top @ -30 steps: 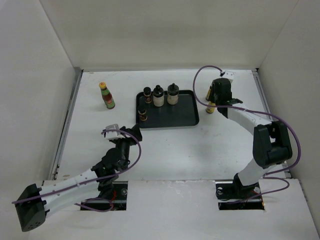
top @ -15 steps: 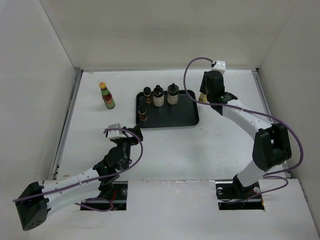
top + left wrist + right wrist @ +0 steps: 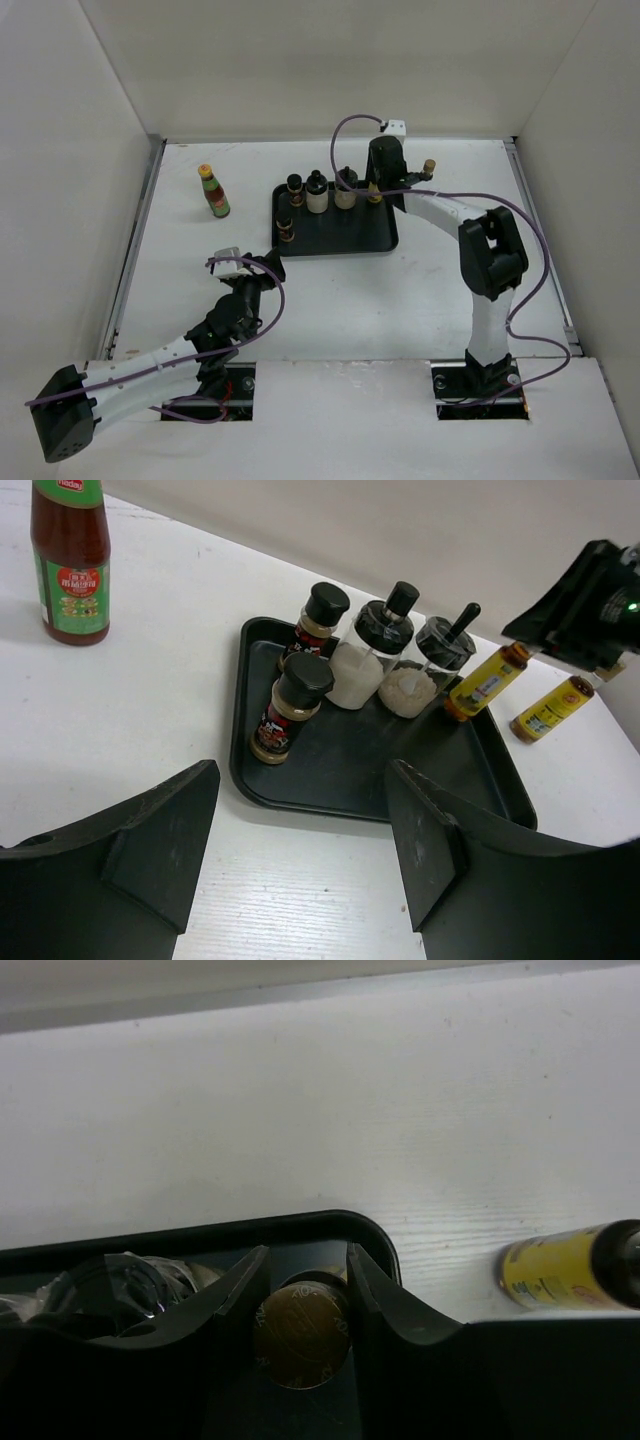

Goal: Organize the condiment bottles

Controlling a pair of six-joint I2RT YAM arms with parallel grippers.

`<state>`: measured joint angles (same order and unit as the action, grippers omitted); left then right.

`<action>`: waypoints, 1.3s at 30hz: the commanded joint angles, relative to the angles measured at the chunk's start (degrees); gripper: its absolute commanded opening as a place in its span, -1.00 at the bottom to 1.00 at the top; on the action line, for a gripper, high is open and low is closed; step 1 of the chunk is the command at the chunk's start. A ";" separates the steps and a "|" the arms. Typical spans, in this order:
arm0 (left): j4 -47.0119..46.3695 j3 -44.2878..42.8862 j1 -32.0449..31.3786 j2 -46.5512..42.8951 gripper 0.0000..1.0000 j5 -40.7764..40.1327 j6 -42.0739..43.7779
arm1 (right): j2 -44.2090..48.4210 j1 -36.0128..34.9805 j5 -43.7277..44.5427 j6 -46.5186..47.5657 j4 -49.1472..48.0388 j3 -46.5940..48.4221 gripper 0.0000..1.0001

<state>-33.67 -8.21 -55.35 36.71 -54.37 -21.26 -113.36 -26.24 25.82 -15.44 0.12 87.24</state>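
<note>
The black tray (image 3: pixel 350 236) holds two short dark jars (image 3: pixel 295 186) (image 3: pixel 286 230) and two white black-capped bottles (image 3: pixel 317 193) (image 3: pixel 345 189). My right gripper (image 3: pixel 378 186) is shut on a slim amber-yellow bottle (image 3: pixel 485 683), held tilted low over the tray's back right corner. Its cap (image 3: pixel 300 1332) sits between my right gripper's (image 3: pixel 305 1260) jaws. The second amber bottle (image 3: pixel 428 168) is on the table right of the tray, also in the right wrist view (image 3: pixel 565 1265). The red bottle (image 3: pixel 213 190) stands far left. My left gripper (image 3: pixel 265 265) is open and empty before the tray's front left corner.
White walls close the table on the left, back and right. The right arm's purple cable (image 3: pixel 345 140) loops above the tray's back edge. In the left wrist view a short dark jar stands in the tray's front left part beyond my open fingers (image 3: pixel 170 840).
My right gripper has carried the amber bottle leftward from the table beside the tray to over the tray's back right corner. The second amber bottle stays behind. The left arm has hardly moved.
</note>
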 commanded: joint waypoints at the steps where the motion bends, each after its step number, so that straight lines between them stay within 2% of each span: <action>1: -2.28 0.30 0.38 0.03 0.32 0.49 -0.45 | 0.60 -0.96 0.46 -0.90 -4.25 5.30 -0.35; 7: -2.45 0.21 0.29 0.82 0.32 0.49 -0.63 | -2.03 -2.45 1.33 -1.61 -4.60 5.66 -0.33; 9: -2.45 0.03 0.12 0.91 0.32 0.58 -0.63 | -2.91 -2.98 1.68 -1.70 -4.60 5.66 -0.27; 14: -2.36 0.12 0.29 0.73 0.32 0.67 -0.72 | -3.62 -3.33 2.65 -1.96 -4.60 4.96 -0.02; 18: -2.45 0.21 0.29 0.82 0.32 0.67 -0.80 | -1.87 -3.33 2.74 -2.40 -4.60 3.99 0.29; 21: -2.45 0.12 0.03 0.82 0.32 0.93 -0.80 | 1.46 -3.33 2.13 -3.01 -3.99 3.20 0.49; 26: -2.45 -0.05 -0.06 1.09 0.32 0.93 -0.89 | 9.28 -1.67 1.16 -3.28 -2.67 0.92 0.72; 32: -2.28 0.03 -0.23 0.38 0.32 0.93 -0.89 | 14.13 5.97 2.56 -2.84 -2.67 -5.75 0.78; 36: -2.37 0.04 0.12 0.91 0.32 1.02 -0.89 | 13.17 11.42 3.53 -2.66 -3.20 -8.84 0.78; 39: -2.54 -0.05 -0.32 1.00 0.32 1.11 -1.07 | 10.45 13.27 0.47 -1.79 -2.58 -8.06 0.74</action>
<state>-34.04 -8.21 -55.29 37.89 -53.74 -21.52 -100.27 -13.17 28.18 -17.93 -2.44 79.61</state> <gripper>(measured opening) 0.655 0.875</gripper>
